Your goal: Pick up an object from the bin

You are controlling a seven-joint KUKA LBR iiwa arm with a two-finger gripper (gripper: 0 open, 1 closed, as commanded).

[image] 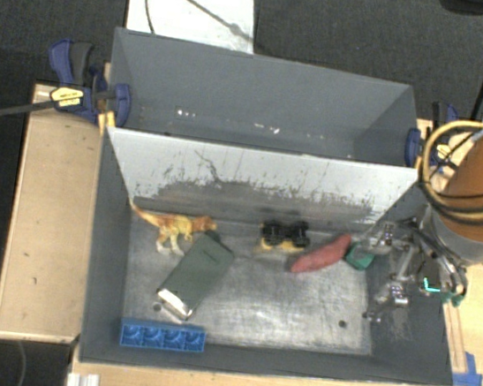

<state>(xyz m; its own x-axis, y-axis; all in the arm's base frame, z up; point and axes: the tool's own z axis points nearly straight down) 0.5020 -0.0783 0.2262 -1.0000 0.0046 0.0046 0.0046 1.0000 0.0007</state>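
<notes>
My gripper [390,293] hangs at the bin's right side, over the sloping right wall and just off the floor's right edge. Nearest to it, a little up and to the left, lies a small green thing [359,257] by the back wall. A red oblong thing [319,255] lies slanted against the green one's left side. Further left along the back wall sits a small black and yellow toy vehicle [284,236]. Nothing shows in the gripper's grasp.
An orange-yellow toy dinosaur [175,224] stands at the back left. A grey-green flat case with a white end [197,274] lies slanted left of centre. A blue studded brick [163,337] lies along the front left edge.
</notes>
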